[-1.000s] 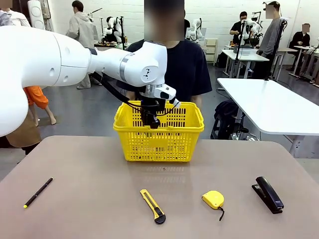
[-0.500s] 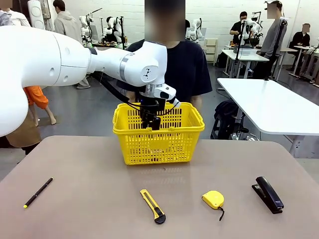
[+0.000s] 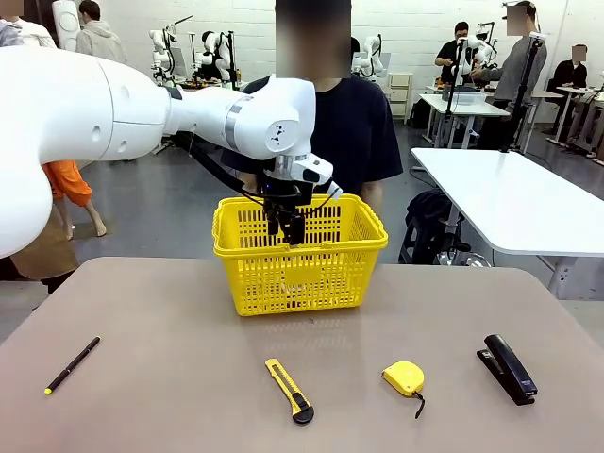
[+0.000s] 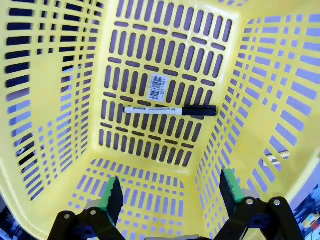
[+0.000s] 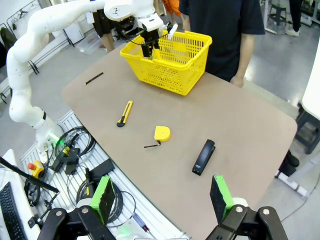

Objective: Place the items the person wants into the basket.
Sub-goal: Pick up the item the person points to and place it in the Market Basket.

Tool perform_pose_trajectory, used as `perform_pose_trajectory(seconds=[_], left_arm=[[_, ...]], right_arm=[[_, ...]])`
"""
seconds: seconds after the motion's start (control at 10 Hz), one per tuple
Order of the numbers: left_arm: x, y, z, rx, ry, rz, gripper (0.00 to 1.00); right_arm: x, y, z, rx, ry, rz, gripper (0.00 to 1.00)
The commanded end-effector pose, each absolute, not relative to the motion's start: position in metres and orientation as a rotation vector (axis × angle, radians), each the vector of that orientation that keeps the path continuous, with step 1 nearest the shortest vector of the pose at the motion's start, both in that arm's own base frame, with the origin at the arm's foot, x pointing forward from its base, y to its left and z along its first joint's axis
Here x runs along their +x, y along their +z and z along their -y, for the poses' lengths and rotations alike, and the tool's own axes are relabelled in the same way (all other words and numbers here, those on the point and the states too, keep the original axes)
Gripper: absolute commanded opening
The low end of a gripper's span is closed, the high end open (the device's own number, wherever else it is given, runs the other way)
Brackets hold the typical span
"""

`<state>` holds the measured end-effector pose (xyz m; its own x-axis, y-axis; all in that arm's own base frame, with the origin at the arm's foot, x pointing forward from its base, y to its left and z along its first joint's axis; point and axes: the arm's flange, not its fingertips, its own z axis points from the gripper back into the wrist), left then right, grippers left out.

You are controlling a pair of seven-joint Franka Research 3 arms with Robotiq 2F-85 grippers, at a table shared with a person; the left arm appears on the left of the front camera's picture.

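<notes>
Front view: the left end effector (image 3: 286, 231) hangs in the mouth of the basket (image 3: 302, 278), fingertips about level with the rim, slightly left of centre. My worry is a finger snagging the lattice on the way out, which would drag or tip the whole basket toward the person (image 3: 359, 123) right behind it. Well in front of it on the desk (image 3: 170, 311) lie the utility knife (image 3: 289, 390) and, far off to its left, the pen (image 3: 72, 364). The tape measure (image 3: 404, 377) sits near the knife and the stapler (image 3: 508, 368) further right, so grabbing the wrong thing is a real risk.

Left wrist view: the end effector (image 4: 171, 187) is spread wide with nothing between the pads. The marker (image 4: 170, 110) lies flat on the basket floor (image 4: 50, 100) straight below it, so that one looks done.

Right wrist view: the right end effector (image 5: 162, 194) is also wide open and empty, high above the desk. Below it I see the stapler (image 5: 203, 156) and tape measure (image 5: 162, 133) nearest, the knife (image 5: 125, 112) beyond, and the pen (image 5: 94, 78) close to the desk edge. It's thin and flat, so a sloppy pinch could shove it off.
</notes>
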<state>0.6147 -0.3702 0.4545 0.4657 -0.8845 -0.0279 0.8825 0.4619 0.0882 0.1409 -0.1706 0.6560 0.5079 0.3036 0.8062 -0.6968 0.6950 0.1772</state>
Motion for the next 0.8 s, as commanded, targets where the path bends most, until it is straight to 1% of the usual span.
perform_pose_trajectory(seconds=[0.0, 0.2, 0.3, 0.4, 0.5, 0.7], left_arm=[[0.606, 0.506, 0.359, 0.090, -1.118, 0.074, 1.00], [0.564, 0.569, 0.340, 0.095, -1.115, 0.161, 1.00], [0.533, 0.594, 0.326, 0.103, -1.080, 0.175, 1.00], [0.495, 0.615, 0.308, 0.064, -1.080, 0.187, 1.00], [0.467, 0.627, 0.288, 0.036, -1.056, 0.241, 1.00], [0.428, 0.628, 0.259, 0.027, -1.036, 0.247, 1.00]], right_arm=[[0.141, 0.655, 0.170, 0.532, 0.641, 0.837, 1.00], [0.141, 0.655, 0.170, 0.532, 0.641, 0.837, 1.00], [0.141, 0.655, 0.170, 0.532, 0.641, 0.837, 1.00], [0.141, 0.655, 0.170, 0.532, 0.641, 0.837, 1.00], [0.141, 0.655, 0.170, 0.532, 0.641, 0.837, 1.00], [0.141, 0.655, 0.170, 0.532, 0.641, 0.837, 1.00]])
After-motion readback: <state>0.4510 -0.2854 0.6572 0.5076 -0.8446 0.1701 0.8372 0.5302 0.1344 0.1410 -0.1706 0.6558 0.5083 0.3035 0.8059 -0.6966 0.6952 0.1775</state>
